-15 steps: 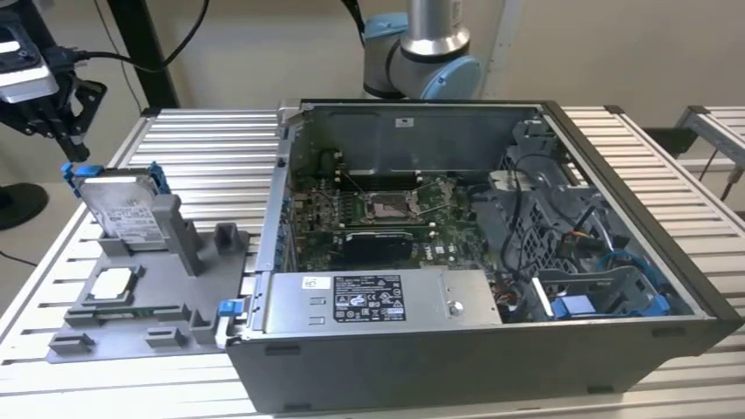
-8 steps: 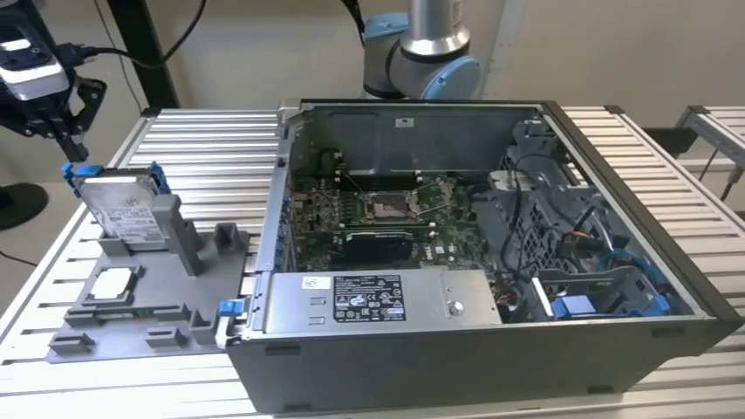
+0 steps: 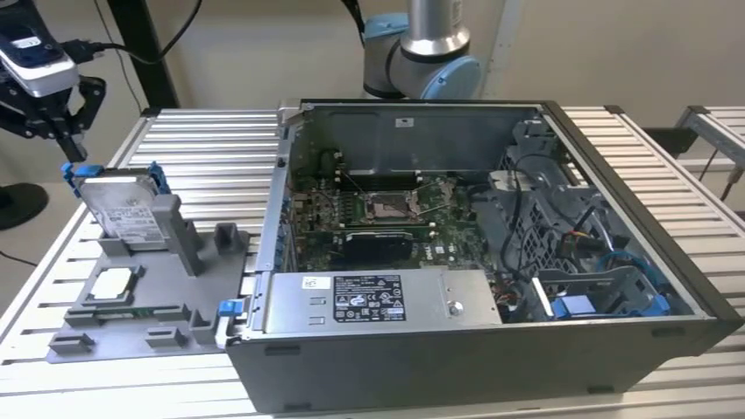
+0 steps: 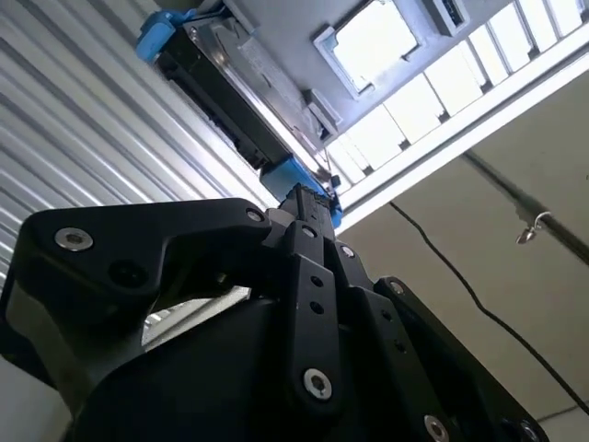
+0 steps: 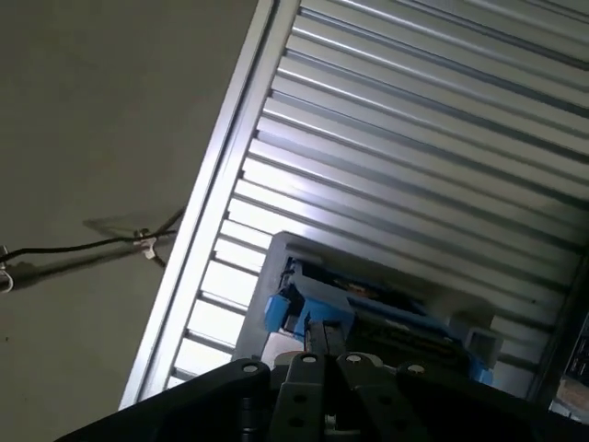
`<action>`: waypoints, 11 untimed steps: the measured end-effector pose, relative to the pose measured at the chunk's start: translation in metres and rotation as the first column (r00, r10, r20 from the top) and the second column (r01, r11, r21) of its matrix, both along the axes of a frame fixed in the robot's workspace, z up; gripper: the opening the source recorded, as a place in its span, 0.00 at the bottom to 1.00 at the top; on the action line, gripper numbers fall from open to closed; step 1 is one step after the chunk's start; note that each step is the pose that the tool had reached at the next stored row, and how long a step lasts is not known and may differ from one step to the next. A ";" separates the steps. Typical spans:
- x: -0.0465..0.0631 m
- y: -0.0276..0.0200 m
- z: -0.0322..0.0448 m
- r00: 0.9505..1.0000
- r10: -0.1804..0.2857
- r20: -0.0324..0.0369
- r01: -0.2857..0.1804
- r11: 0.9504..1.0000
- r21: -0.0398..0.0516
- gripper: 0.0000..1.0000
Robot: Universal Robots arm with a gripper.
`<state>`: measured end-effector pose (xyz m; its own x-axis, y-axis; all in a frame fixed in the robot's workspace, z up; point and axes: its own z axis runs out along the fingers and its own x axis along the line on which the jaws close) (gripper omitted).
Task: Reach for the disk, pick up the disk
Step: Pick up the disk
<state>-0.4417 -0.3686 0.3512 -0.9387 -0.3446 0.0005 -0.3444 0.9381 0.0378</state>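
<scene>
Silver-grey metal with a white label, the disk (image 3: pixel 120 209) stands on edge, leaning a little, in a grey plastic holder (image 3: pixel 174 262) on the ribbed aluminium table (image 3: pixel 209 140), on the exterior view's left and just beside the open computer case (image 3: pixel 466 349). A blue bracket (image 3: pixel 72 170) runs along its edges.

The gripper (image 3: pixel 72 150) hangs right over the disk's upper corner, its black fingers drawn together with nothing seen between them. Both wrist views put its tip (image 4: pixel 299 195) close to the blue plastic. Whether it touches cannot be told.

A sound grasp here probably depends on coming straight down in line with the thin top edge, which the first wrist view shows between the two blue corners (image 5: pixel 396 318). The drive's faces look smooth and slick, and the bracket is likely thin and springy, so a hold near the corner could twist or slip. The holder's slot looks snug, so an upright pull seems safest.
</scene>
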 end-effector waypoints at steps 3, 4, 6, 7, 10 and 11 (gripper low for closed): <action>0.000 0.0000 0.0000 0.999 0.054 0.000 -0.054 0.999 0.000 0.00; 0.000 0.0000 0.0000 0.997 0.072 0.000 -0.072 0.997 0.000 0.00; 0.000 0.0000 0.0000 0.994 0.108 0.000 -0.108 0.994 0.000 0.00; 0.000 0.0000 0.0000 0.992 0.126 0.000 -0.126 0.992 0.000 0.00; 0.000 0.0000 0.0000 0.984 0.178 0.000 -0.178 0.984 0.000 0.00; 0.000 0.0000 0.0000 0.981 0.194 0.000 -0.194 0.981 0.000 0.00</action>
<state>-0.4417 -0.3686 0.3512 -0.8543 -0.5198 0.0005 -0.5194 0.8537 0.0378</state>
